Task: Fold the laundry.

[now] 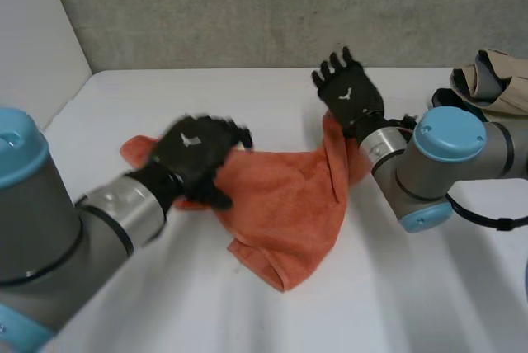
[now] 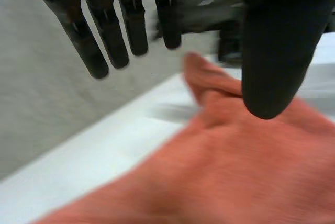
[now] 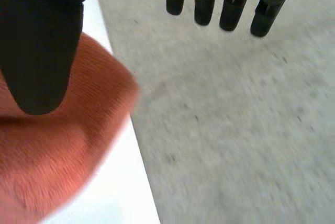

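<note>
– Near the middle of the table [image 1: 371, 303], how does your orange cloth [image 1: 289, 204] lie?
– Crumpled, long way from side to side. Your left hand [image 1: 194, 155] hovers over its left end, fingers partly curled. Your right hand [image 1: 351, 93] is spread wide, with the right corner draped against it. Each hand is nearest its own end.

This is most likely a robotics lab or test cell, not a home. Two machine arms, the left arm [image 1: 49, 229] and the right arm [image 1: 429, 176], with grey joints and light-blue caps, stand at a plain white table [image 1: 272, 93]. A rough grey wall [image 1: 247, 7] closes it behind and a white panel [image 1: 33, 40] at the left. An orange cloth [image 1: 289, 196] lies on the table; a beige heap [image 1: 495, 81] sits at its far right.
</note>
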Robot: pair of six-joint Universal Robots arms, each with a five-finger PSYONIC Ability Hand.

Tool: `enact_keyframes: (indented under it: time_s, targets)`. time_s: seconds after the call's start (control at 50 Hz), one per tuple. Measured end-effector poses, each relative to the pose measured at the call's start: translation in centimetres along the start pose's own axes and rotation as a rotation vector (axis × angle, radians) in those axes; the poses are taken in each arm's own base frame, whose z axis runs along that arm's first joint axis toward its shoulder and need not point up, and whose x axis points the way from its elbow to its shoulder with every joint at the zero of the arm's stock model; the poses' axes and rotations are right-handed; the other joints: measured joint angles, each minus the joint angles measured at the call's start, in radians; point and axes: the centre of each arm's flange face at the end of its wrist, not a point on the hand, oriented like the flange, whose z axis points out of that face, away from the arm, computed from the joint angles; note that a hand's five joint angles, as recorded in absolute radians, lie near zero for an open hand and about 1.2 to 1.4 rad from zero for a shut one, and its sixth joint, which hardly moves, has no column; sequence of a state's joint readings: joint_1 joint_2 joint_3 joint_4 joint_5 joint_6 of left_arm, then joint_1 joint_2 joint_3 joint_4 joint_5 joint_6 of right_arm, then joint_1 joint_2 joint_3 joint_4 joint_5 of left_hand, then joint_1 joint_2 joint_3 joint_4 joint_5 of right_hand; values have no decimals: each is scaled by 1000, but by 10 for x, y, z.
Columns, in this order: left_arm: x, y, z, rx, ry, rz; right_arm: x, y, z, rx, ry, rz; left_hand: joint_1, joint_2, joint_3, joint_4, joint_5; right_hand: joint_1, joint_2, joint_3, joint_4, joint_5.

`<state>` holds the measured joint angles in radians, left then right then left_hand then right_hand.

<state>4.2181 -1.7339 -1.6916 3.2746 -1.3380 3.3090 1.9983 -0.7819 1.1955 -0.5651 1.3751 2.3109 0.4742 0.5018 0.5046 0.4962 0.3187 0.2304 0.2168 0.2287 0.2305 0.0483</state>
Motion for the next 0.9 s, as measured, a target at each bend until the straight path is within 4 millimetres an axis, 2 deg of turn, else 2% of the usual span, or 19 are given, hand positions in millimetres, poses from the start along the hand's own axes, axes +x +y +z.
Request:
enact_keyframes:
  time_s: [0.08, 0.18, 0.24, 0.32, 0.46, 0.56, 0.66, 0.7, 0.82, 0.86, 0.88, 0.9]
  targets:
    - [-40, -13, 16, 97, -124, 27, 32, -17, -24, -117, 91, 87, -67, -111, -111, -112, -113, 0, -9, -15, -17, -5]
    - [-79, -11, 35, 115, -210, 67, 47, -34, -60, -232, 52, 166, -86, -130, -131, -129, -128, 0, -9, -15, -17, -5]
    - [-100, 2, 50, 82, -233, 115, 42, -40, -86, -331, -34, 240, -87, -135, -135, -134, -135, 0, -9, -15, -17, -5]
    - [-125, 27, 68, 8, -222, 204, 21, -50, -122, -477, -172, 427, -87, -141, -143, -139, -146, 0, -9, -15, -17, -5]
    - [-153, 77, 94, -110, -147, 311, -10, -69, -161, -589, -273, 744, -87, -141, -143, -139, -146, 0, -9, -15, -17, -5]
    - [-161, 102, 109, -144, -112, 329, -36, -85, -176, -554, -335, 845, -86, -140, -142, -138, -144, 0, -9, -15, -17, -5]
    - [-165, 114, 120, -144, -105, 332, -68, -86, -178, -505, -366, 847, -55, -80, -86, -79, -70, 12, 41, 28, 26, 41]
    - [-166, 117, 124, -138, -105, 334, -78, -83, -175, -495, -357, 836, 112, 62, 59, 70, 74, 94, 113, 101, 98, 113]
    - [-166, 123, 131, -131, -104, 336, -93, -71, -164, -490, -325, 793, 385, 339, 334, 344, 339, 240, 245, 245, 241, 255]
    - [-165, 126, 133, -132, -102, 337, -96, -68, -162, -489, -318, 778, 461, 426, 421, 425, 418, 364, 364, 354, 351, 359]
    - [-165, 127, 134, -133, -102, 337, -97, -66, -159, -484, -311, 766, 598, 554, 549, 561, 552, 543, 539, 525, 522, 521]
    - [-164, 127, 134, -133, -102, 338, -97, -65, -157, -476, -301, 755, 676, 656, 650, 664, 649, 778, 828, 803, 787, 780]
